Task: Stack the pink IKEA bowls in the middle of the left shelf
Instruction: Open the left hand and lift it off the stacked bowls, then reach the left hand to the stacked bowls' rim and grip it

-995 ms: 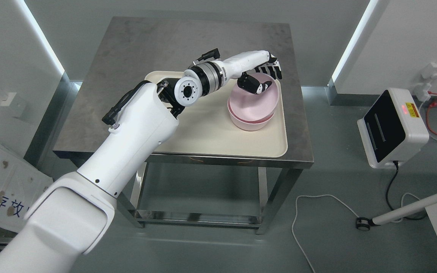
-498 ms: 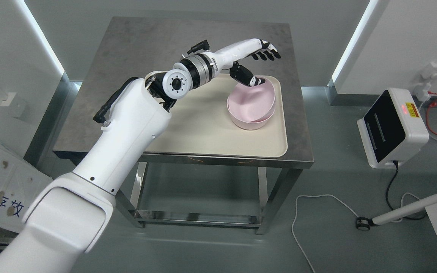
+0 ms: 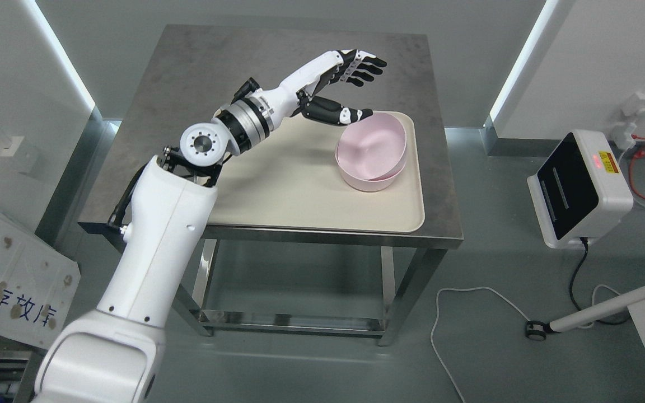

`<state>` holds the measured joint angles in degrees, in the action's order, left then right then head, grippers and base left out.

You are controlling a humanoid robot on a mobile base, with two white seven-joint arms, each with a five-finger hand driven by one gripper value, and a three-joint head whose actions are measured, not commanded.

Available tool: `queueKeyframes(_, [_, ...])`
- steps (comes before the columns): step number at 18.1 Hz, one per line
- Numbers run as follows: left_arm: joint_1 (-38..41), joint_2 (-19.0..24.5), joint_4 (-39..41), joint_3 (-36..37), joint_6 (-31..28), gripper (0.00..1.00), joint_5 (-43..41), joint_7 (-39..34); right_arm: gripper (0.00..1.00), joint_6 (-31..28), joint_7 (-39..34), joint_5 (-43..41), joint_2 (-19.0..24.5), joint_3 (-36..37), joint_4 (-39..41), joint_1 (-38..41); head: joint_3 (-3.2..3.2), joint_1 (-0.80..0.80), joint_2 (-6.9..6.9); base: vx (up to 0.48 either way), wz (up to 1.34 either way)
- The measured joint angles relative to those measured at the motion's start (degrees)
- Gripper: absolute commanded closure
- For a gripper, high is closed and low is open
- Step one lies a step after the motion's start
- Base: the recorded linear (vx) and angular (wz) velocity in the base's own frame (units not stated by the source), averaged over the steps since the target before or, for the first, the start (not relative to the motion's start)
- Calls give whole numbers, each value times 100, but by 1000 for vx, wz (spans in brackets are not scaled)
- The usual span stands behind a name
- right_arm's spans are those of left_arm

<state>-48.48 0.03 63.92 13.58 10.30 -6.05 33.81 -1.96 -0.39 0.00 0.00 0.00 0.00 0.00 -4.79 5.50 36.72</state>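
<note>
L hand (image 3: 340, 84) above table (image 3: 205, 73), fingers (image 3: 364, 68) spread, holding nothing; thumb tip at or just beside far-left rim of pink bowls (image 3: 373, 152), contact unclear. Bowls nested, upper one tilted, sitting below and to right of hand on cream tray (image 3: 300, 196). R arm out of view.
</note>
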Motion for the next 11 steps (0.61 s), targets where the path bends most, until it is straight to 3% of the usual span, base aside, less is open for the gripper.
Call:
queueKeyframes(2, [491, -2, 362, -114, 626, 24, 126, 33, 0, 0, 0, 0, 0, 0, 0, 0, 0, 0, 0, 0, 0])
queueKeyframes(6, [970, -2, 748, 34, 1026, 16, 79, -95, 0, 10, 0, 0, 0, 0, 0, 0, 0, 0, 0, 0, 0])
queueKeyframes(11, [1236, -3, 1029, 236, 1094, 13, -1401, -71, 0, 26, 0, 0, 0, 0, 0, 0, 0, 0, 0, 0, 0])
